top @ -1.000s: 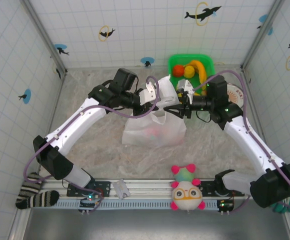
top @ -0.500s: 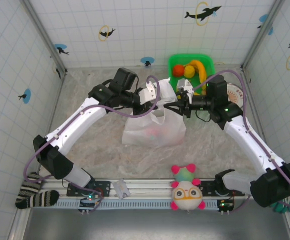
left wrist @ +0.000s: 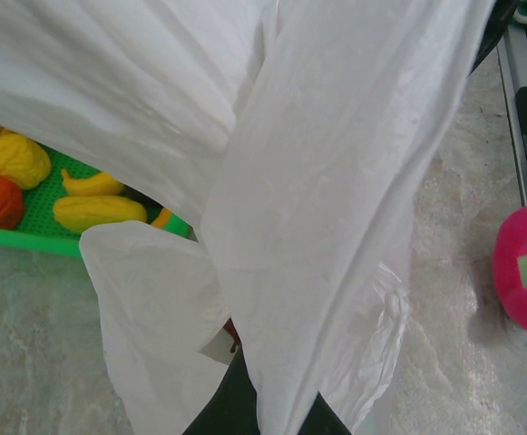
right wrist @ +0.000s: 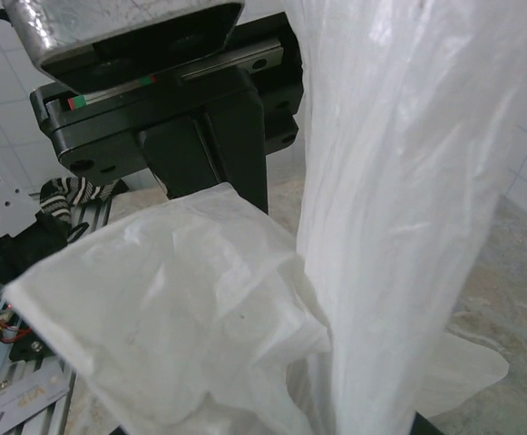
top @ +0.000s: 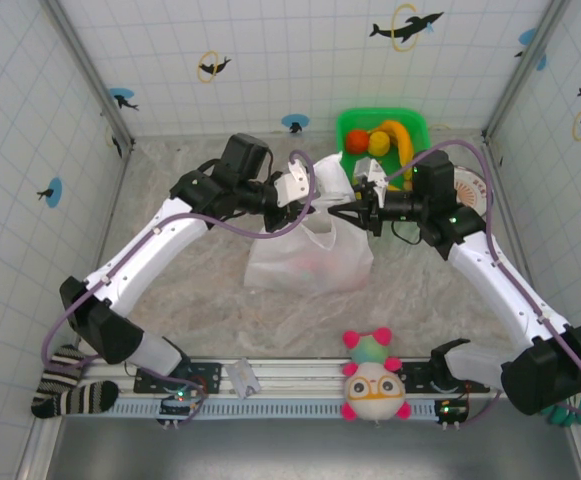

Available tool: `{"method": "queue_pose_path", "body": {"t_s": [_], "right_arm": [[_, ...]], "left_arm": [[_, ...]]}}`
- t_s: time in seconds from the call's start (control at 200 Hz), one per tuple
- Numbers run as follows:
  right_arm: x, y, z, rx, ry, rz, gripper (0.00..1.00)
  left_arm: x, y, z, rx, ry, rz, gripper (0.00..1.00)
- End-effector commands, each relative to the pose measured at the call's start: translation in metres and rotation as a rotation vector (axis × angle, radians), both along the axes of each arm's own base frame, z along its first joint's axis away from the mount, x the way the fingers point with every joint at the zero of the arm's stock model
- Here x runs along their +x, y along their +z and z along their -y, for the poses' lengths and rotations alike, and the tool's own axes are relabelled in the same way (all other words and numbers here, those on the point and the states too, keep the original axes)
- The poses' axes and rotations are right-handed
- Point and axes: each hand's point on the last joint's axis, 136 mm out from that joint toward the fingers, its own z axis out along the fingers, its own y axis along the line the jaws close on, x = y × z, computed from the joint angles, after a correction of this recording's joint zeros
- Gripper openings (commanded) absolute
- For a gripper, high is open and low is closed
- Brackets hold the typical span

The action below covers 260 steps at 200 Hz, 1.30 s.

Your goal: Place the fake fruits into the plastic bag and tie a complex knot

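Over the last second the left arm has swung slightly outward and back, and the right claw [top: 360,212] has narrowed around the raised handle. The body of the bag has stayed where it was.

The pale marbled table [top: 190,300] carries the thin white plastic carrier bag [top: 310,262] at its middle, between the two arms. Blurred pink and green tints show through its film. Its long handle straps [left wrist: 336,227] rise to the two claws and cross there. Behind it sits the green square plastic basket [top: 417,125]. It holds a glossy orange toy fruit [top: 357,140], a lumpy yellow one [left wrist: 16,160] and yellow toy bananas [left wrist: 100,211]. A round pink-and-green plush toy with glasses [top: 373,385] rests at the near rail.

The left claw [top: 303,192] is clenched on a handle strap, which runs straight down into its dark fingers in the left wrist view. I cannot tell how firmly the right claw has its strap, because film covers its fingers.

What could go wrong:
- If the claws pull apart too hard, the thin film may stretch or tear at the handles.
- If the right claw's hold is loose, its strap may slide free and the crossing come undone.
- Lifting the straps could tip the bag and spill the fruit inside.

No finished knot can be made out. The fruits inside the bag cannot be counted or told apart. Both wrist views are mostly veiled by white film.
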Motion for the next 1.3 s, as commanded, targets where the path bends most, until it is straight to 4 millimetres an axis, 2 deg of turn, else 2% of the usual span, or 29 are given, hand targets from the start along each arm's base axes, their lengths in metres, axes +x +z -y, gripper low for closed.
{"method": "queue_pose_path", "body": {"t_s": [0.0, 0.07, 0.355, 0.44, 0.701, 0.986, 0.991, 1.031, 1.096, 1.206, 1.296], "right_arm": [[0.001, 0.024, -0.002, 0.029, 0.004, 0.072, 0.34], [0.001, 0.025, -0.002, 0.031, 0.004, 0.076, 0.42], [-0.001, 0.029, -0.003, 0.039, 0.011, 0.086, 0.42], [-0.001, 0.029, -0.004, 0.039, 0.012, 0.083, 0.36], [-0.002, 0.027, -0.003, 0.031, 0.010, 0.078, 0.00], [-0.002, 0.028, -0.004, 0.029, 0.009, 0.086, 0.00], [-0.002, 0.028, -0.004, 0.029, 0.008, 0.086, 0.00], [-0.001, 0.027, -0.004, 0.027, 0.005, 0.083, 0.23], [-0.002, 0.027, -0.006, 0.028, 0.010, 0.084, 0.38], [-0.004, 0.028, -0.008, 0.029, 0.016, 0.084, 0.46], [-0.004, 0.027, -0.009, 0.027, 0.016, 0.084, 0.47]], "left_arm": [[-0.003, 0.009, 0.000, -0.013, 0.001, 0.019, 0.00], [-0.002, 0.005, 0.000, -0.004, 0.001, 0.009, 0.00], [0.001, -0.006, 0.002, 0.034, 0.004, -0.020, 0.00], [0.002, -0.005, 0.001, 0.034, 0.005, -0.019, 0.00], [-0.001, 0.010, 0.000, -0.004, 0.000, 0.019, 0.00], [0.000, 0.021, -0.001, -0.035, 0.015, 0.051, 0.04], [0.000, 0.021, -0.001, -0.036, 0.015, 0.050, 0.04], [-0.001, 0.021, 0.000, -0.040, 0.007, 0.047, 0.00], [-0.001, 0.021, 0.001, -0.038, 0.003, 0.042, 0.00], [0.000, 0.017, 0.002, -0.026, -0.003, 0.027, 0.00], [0.001, 0.012, 0.004, -0.008, -0.005, 0.008, 0.00]]}}
